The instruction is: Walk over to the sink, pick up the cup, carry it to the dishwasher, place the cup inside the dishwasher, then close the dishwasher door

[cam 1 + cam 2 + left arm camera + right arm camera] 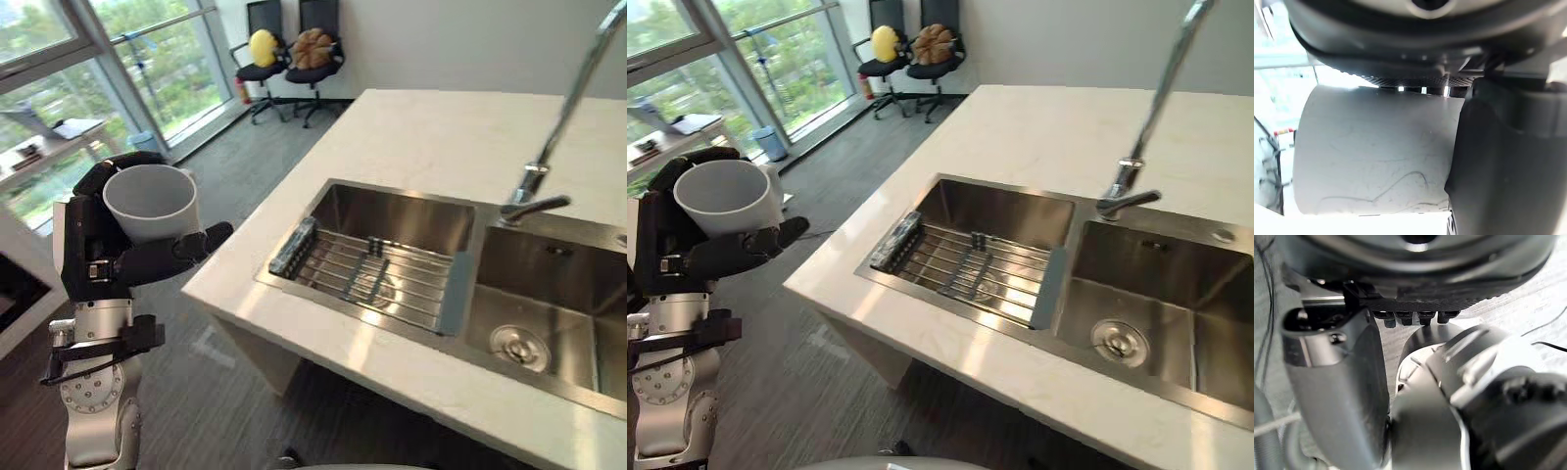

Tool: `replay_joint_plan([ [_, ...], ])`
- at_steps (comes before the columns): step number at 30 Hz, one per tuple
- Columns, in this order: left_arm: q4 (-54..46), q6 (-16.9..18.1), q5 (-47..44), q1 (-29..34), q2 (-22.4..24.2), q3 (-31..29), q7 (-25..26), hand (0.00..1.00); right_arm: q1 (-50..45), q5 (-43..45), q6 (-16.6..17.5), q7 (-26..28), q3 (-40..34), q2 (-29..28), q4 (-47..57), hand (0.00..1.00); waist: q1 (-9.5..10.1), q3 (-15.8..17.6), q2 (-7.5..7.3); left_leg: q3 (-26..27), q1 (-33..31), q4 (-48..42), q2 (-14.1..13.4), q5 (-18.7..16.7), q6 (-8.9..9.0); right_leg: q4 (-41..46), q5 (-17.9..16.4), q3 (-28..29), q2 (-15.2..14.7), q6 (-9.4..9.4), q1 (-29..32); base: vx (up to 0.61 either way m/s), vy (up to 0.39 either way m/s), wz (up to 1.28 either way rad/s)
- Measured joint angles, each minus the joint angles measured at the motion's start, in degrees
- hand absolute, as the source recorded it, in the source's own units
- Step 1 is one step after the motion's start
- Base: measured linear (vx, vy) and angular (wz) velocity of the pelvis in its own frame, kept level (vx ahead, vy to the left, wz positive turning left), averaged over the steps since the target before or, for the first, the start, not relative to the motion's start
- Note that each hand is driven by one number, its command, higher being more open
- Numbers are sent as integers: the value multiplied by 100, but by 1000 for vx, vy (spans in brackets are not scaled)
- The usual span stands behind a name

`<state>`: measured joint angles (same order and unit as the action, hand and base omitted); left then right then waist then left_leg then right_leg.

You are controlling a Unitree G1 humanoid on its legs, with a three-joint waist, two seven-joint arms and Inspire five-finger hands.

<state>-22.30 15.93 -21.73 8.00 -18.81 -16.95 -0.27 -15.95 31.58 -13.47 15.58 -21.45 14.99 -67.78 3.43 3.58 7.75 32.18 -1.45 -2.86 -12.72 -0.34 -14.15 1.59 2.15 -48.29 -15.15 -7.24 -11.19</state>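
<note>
A white cup [152, 201] sits upright in my left hand [127, 262], held out over the floor to the left of the counter's corner. The fingers wrap round its far side and the thumb lies along the near side, below the rim. In the left wrist view the cup's wall [1376, 152] sits close against the palm, with the thumb [1508, 161] beside it. The steel double sink [323, 299] is set in the white countertop [431, 137] to the right of the cup. My right hand [1342, 382] hangs low over the floor, holding nothing, fingers relaxed.
A wire rack [377, 269] lies in the sink's left basin, and a tall faucet [549, 147] rises between the basins. Two black chairs [294, 59] stand by the far wall. A desk [49, 137] stands along the windows on the left. Grey floor stretches between counter and windows.
</note>
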Motion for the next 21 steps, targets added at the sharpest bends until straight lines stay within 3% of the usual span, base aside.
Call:
replay_joint_plan([
  [2,6,108,-188,1,10,-44,9,0,-42,-12,11,0,-136,50,-35,100,135,-38,67,28,-134,-228,-74,428,78,221,-220,-14,-107,-149,38,62,205,66],
  [4,50,178,-386,4,27,-194,25,0,-29,-24,11,36,-185,49,-33,100,148,-74,-12,-131,-170,-422,59,384,563,514,-399,336,-265,-285,25,72,202,48],
  [6,52,205,-584,4,59,-204,-14,0,-25,-26,12,44,-245,4,-42,100,98,-86,-129,-180,-249,-293,264,352,617,511,-405,366,-354,-296,-19,75,138,82],
  [8,78,205,-738,-30,141,-203,-132,0,-30,-26,18,114,-389,-98,-66,100,-58,-38,-267,439,-99,-98,368,297,692,327,-304,64,-428,-364,-243,96,119,119],
  [9,100,203,-793,-66,218,-194,-248,0,-46,-30,33,123,-529,-180,-135,100,-131,10,-342,840,38,43,428,446,881,278,-196,-252,-507,-483,-433,138,152,131],
  [10,99,202,-812,-101,296,-173,-345,0,-79,-40,44,122,-635,-169,-152,100,-132,47,-299,869,178,322,551,777,1329,404,-193,-470,-578,-494,-595,113,130,115],
  [12,85,201,-822,-132,325,-173,-464,0,-148,-156,42,122,-819,-217,-131,100,-102,101,-384,590,409,827,893,978,1298,686,-187,-734,-791,-486,-801,82,129,91],
  [13,60,193,-819,-196,324,-177,-481,0,-174,-195,44,117,-984,-299,-112,100,-59,169,-494,411,430,818,1029,937,1249,866,-174,-847,-941,-467,-920,90,113,86],
  [14,28,184,-800,-222,322,-180,-472,0,-184,-208,51,109,-1021,-320,-103,100,-11,177,-505,320,414,805,1086,915,1225,967,-154,-872,-1013,-439,-927,85,54,82],
  [16,-59,172,-745,-241,319,-203,-479,0,-255,-252,47,110,-1187,-330,35,100,26,240,-549,38,308,805,1196,856,1142,1331,36,-882,-1175,-179,-900,103,76,88],
  [17,-111,163,-659,-266,310,-317,-485,0,-289,-368,71,117,-1329,-349,211,100,22,309,-537,-284,274,804,1320,754,1040,1959,323,-837,-1453,207,-835,109,89,99],
  [19,-109,147,-628,-309,317,-367,-476,0,-313,-433,108,130,-1477,-375,338,100,16,330,-510,-553,270,804,1395,691,961,2488,678,-612,-1652,675,-726,117,82,110],
  [20,-50,179,-631,-432,372,-340,-474,0,-307,-506,247,217,-1688,-487,425,100,-31,402,-423,-1028,233,805,1419,653,890,3139,578,303,-1666,876,-350,108,50,149],
  [21,128,233,-630,-570,452,-251,-454,0,-236,-499,301,248,-1773,-559,448,100,-53,452,-407,-1365,213,804,1434,656,894,3335,-177,954,-1388,763,-109,89,31,165],
])
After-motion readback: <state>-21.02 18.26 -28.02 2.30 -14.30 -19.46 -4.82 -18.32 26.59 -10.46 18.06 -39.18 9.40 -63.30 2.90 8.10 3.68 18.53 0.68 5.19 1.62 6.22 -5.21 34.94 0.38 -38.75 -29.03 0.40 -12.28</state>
